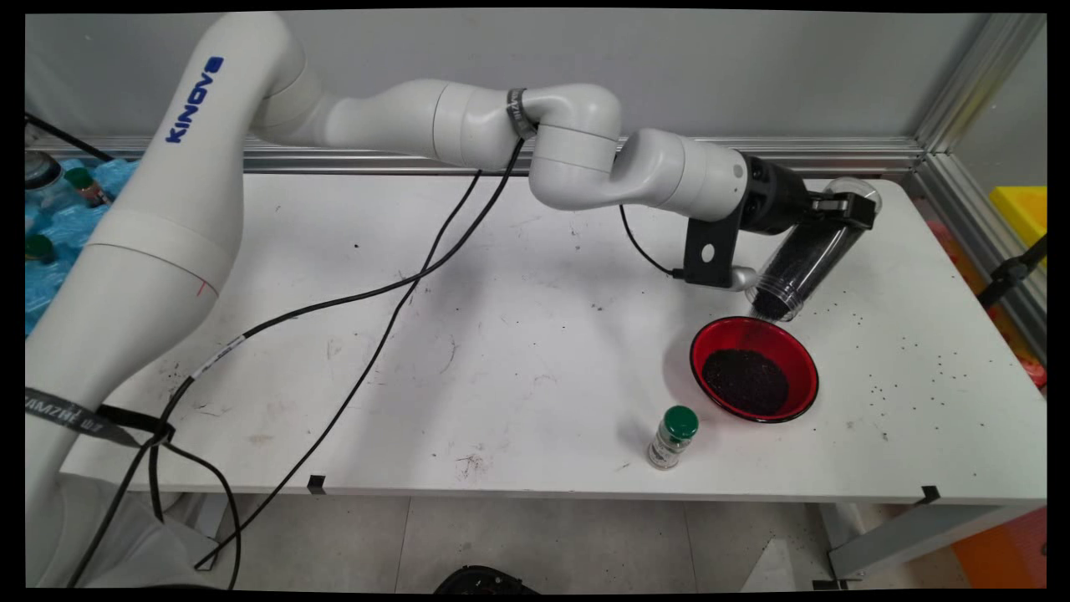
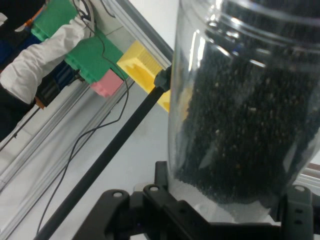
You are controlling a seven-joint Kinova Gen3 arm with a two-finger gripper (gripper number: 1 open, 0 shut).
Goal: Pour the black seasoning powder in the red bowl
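One claw (image 1: 840, 209) clamped on tilted seed-filled cup (image 1: 801, 266), mouth over red bowl (image 1: 804, 361).

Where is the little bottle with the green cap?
In the main view, the bottle stands near the table's front edge, right of centre, just left of the red bowl.

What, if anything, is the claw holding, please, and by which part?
The claw grips a clear plastic cup of dark grains near its base, mouth tilted down.

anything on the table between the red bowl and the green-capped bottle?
Nothing: in the main view only bare white table separates the red bowl from the green-capped bottle; they stand close but apart.
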